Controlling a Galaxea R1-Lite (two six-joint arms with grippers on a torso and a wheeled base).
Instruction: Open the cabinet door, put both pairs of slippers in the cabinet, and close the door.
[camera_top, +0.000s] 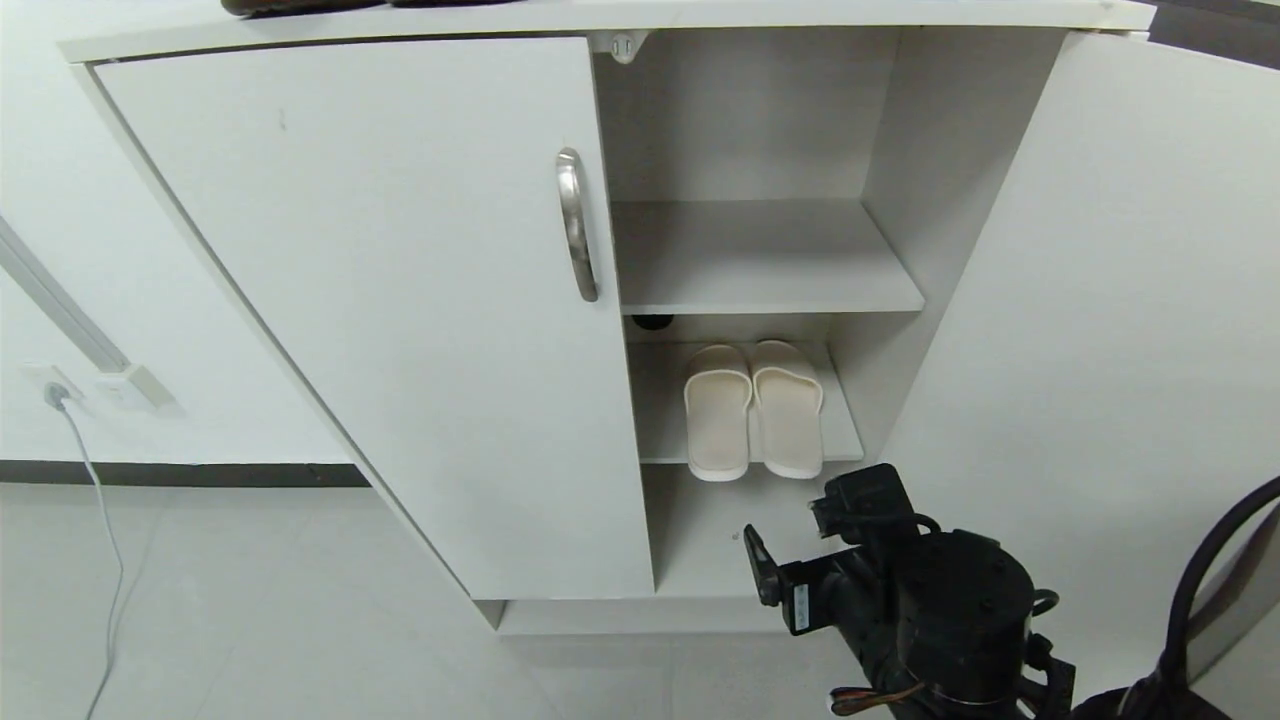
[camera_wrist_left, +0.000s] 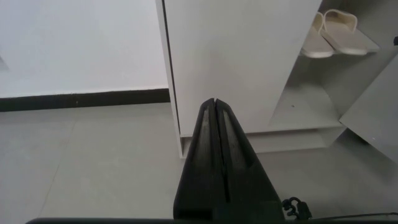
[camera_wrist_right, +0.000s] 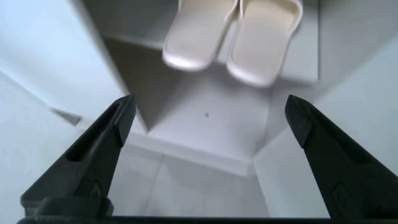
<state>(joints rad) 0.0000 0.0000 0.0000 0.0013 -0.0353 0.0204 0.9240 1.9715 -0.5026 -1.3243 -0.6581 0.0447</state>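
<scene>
One pair of pale slippers (camera_top: 753, 410) lay inside the cabinet (camera_top: 620, 40), side by side and touching on the lower shelf (camera_top: 660, 430), so I judged the task about half done.

From the left: a wall socket (camera_top: 50, 392) with its cable, then the closed left door (camera_top: 380, 300) with a metal handle (camera_top: 577, 225) at its inner edge. The left gripper (camera_wrist_left: 214, 102) had its fingers pressed together on nothing and pointed at the foot of that door, well apart from the slippers.

Next came the open half of the cabinet. The slippers' long axis ran front to back, toes inward and heels at the shelf's front edge. The upper shelf (camera_top: 750, 260) and the bottom board (camera_top: 700, 540) were bare, so either looked roomy enough for a second pair.

The right gripper (camera_top: 805, 530), the nearer one, hung just in front of the bottom board with its fingers (camera_wrist_right: 106, 149) spread wide and holding nothing. The slippers lay ahead of it and higher.

Farthest right stood the open door (camera_top: 1100, 350), swung out beside that arm.

Dark shapes (camera_top: 300, 5) lay on the cabinet top. I could not tell whether they were the other pair.
</scene>
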